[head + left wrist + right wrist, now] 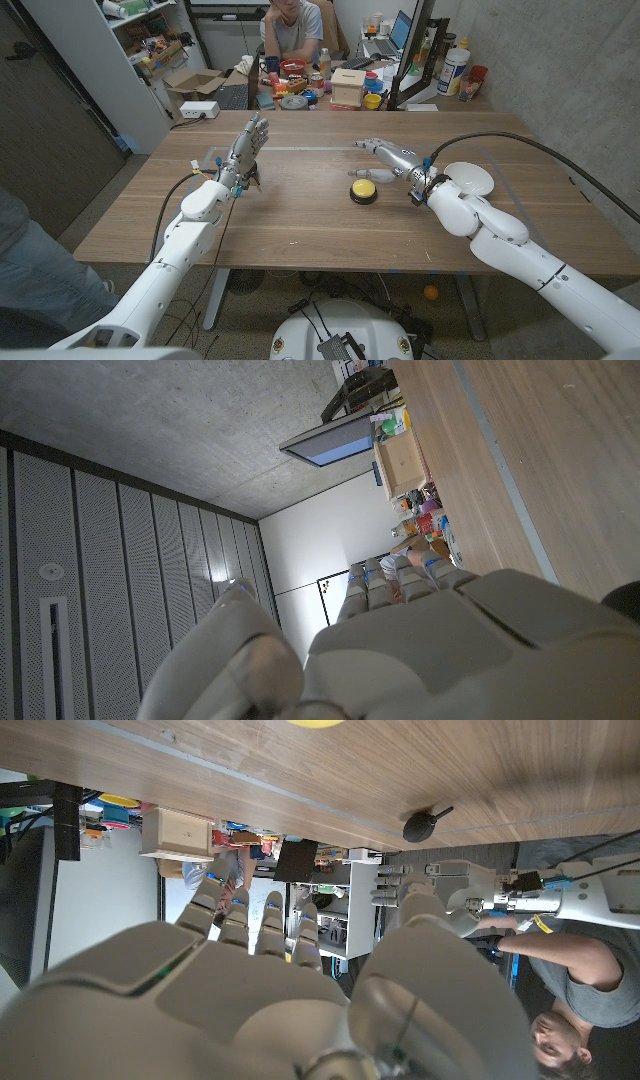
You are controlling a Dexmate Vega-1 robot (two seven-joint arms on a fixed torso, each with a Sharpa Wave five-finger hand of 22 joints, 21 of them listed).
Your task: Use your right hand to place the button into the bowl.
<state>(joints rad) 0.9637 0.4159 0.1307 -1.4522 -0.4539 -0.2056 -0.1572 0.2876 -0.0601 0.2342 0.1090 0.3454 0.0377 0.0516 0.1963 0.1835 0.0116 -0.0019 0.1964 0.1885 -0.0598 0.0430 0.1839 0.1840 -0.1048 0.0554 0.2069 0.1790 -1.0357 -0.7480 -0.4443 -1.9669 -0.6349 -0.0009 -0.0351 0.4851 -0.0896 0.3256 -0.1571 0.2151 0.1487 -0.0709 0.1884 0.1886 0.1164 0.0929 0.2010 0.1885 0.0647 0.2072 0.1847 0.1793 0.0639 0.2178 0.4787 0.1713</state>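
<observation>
wooden table [300,215] seen from above, robot arms reaching in from both near corners. yellow button on a black base [363,190] sits near the table's middle, nothing touching it. white bowl [468,181] sits to the robot's right of it, partly hidden by the right arm. right hand [385,152] hovers just beyond the button, fingers stretched out w/ gaps between them, holding nothing. left hand [246,145] is raised on the left side, fingers spread & pointing up, also empty. person [291,28] seated behind the table at a cluttered desk.
</observation>
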